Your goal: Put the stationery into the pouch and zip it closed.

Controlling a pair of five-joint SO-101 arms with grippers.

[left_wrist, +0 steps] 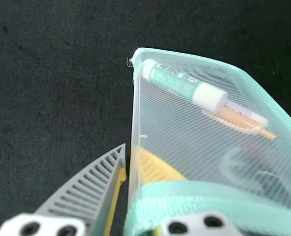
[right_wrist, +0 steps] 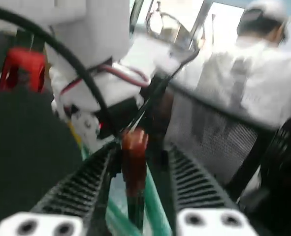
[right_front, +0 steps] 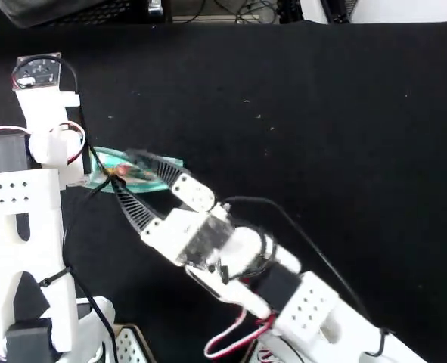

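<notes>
Here, far left on the black counter point(right_front: 321, 113): the left gripper point(left_wrist: 130, 162), clamped narrow on one end of the pouch point(left_wrist: 184, 132), grey ribbed finger point(left_wrist: 93, 189) against one side of the clear wall, a yellow-padded one behind it. Pouch held out from that gripper over the counter, see-through, with a mint-green border and a green strap point(left_wrist: 199, 196) across the held end. Inside it: a green-and-white tube point(left_wrist: 177, 83) with a white cap, lying along the border away from the gripper, and an orange stick point(left_wrist: 241, 122) just beside the cap. Deeper in, something round and clear, too faint to name. Just right of the pouch: the right gripper point(right_front: 125, 169), black ribbed fingers point(right_front: 135, 206) spread slightly in a V at the pouch's other end, closed on nothing. Between them, a small reddish-brown piece point(right_wrist: 134, 157), close against one finger and apart from the other, above the pouch's green edge; zip pull or pen, impossible to tell. Farther right, the right arm point(right_front: 208, 242), white, slanting toward the counter's near right corner.
</notes>
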